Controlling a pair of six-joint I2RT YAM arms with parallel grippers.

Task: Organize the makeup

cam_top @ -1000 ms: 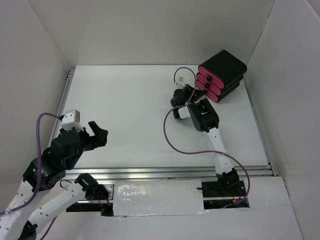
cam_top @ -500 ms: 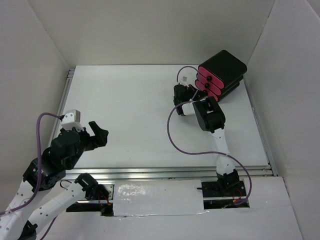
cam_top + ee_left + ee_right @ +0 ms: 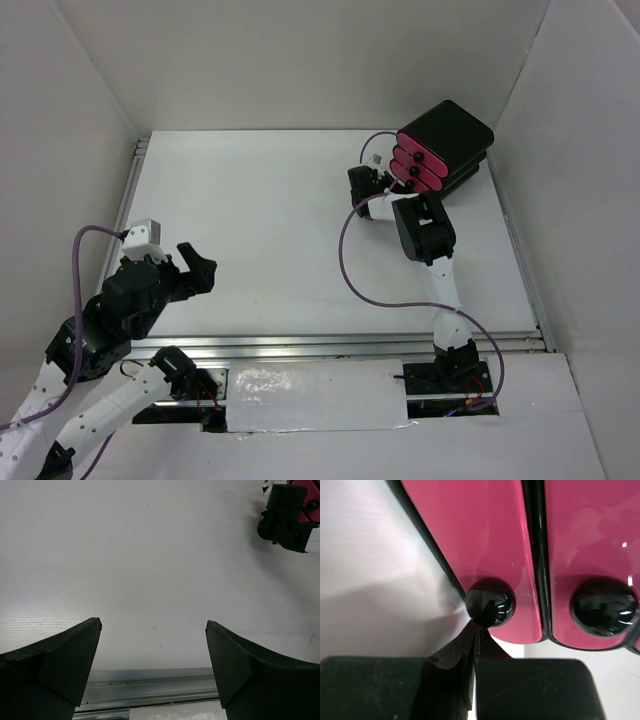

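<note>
No makeup shows in any view. My right gripper [image 3: 388, 184] is shut, its two fingers pressed flat together. In the right wrist view its tips [image 3: 476, 626] touch the underside of the glossy black knob [image 3: 490, 602] of one pink drawer [image 3: 480, 545], with nothing between the fingers. A second pink drawer and its knob [image 3: 603, 606] lie beside it. My left gripper [image 3: 199, 270] is open and empty, held above the table near its front left edge, and its view [image 3: 154, 622] shows only bare white table between the jaws.
The black box [image 3: 452, 132] with three pink drawers [image 3: 420, 170] stands at the back right, close to the right wall. White walls close in the table [image 3: 250, 220] on three sides. A metal rail [image 3: 150, 687] runs along the near edge.
My right gripper has moved lower, up against the pink drawer fronts. The left arm has not moved.
</note>
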